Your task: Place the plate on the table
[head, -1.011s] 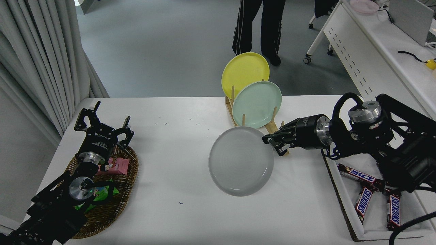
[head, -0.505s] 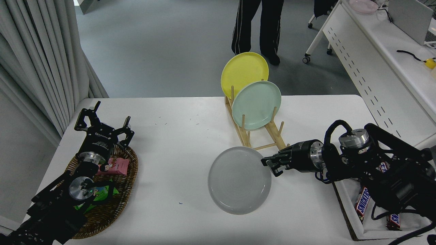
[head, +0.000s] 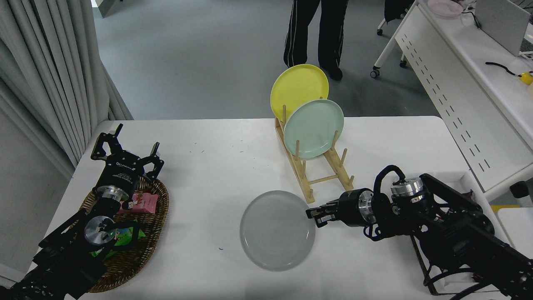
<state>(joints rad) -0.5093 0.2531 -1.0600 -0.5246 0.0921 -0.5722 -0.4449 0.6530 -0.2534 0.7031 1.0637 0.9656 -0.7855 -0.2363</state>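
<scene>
The light grey plate (head: 277, 230) is low over the white table (head: 216, 166), in front of the wooden rack, nearly flat. My right gripper (head: 312, 213) is shut on the plate's right rim, with its arm reaching in from the lower right. I cannot tell whether the plate touches the table. My left gripper (head: 125, 148) is parked open at the lower left, above a wicker basket.
A wooden rack (head: 320, 171) holds a mint green plate (head: 314, 128) and a yellow plate (head: 298, 89) upright behind the grey plate. A wicker basket (head: 156, 225) with snack packets sits at the left. A white tray (head: 462, 179) is under my right arm. A person's legs (head: 316, 33) stand beyond the table.
My right gripper has carried the grey plate down and toward me, away from the rack, and a little left. The plate has tilted flatter. The left arm has not moved.
</scene>
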